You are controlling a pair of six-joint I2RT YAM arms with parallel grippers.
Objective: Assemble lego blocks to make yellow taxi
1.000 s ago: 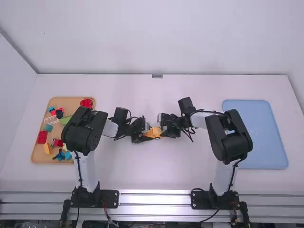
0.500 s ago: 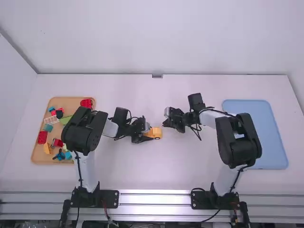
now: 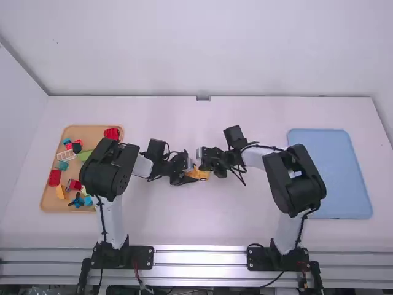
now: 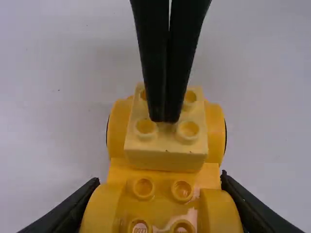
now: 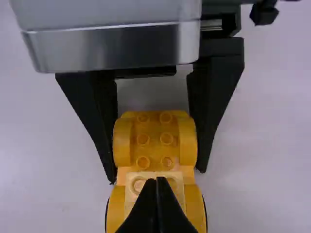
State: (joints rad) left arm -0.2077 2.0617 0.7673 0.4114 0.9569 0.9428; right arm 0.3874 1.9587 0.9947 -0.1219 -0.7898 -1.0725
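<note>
High view: white table (image 3: 153,117); toward right edge, flat blue tray (image 3: 344,166); toward left edge, wooden tray (image 3: 92,131) with red, blue, green, yellow blocks. Near table's middle, left gripper (image 3: 191,173) grasping yellow car base (image 4: 163,194) by both sides at one end. Right gripper (image 3: 204,165) closed, tips together, right above pale yellow block (image 4: 165,160), which sits on car base's other end, studs up.
</note>
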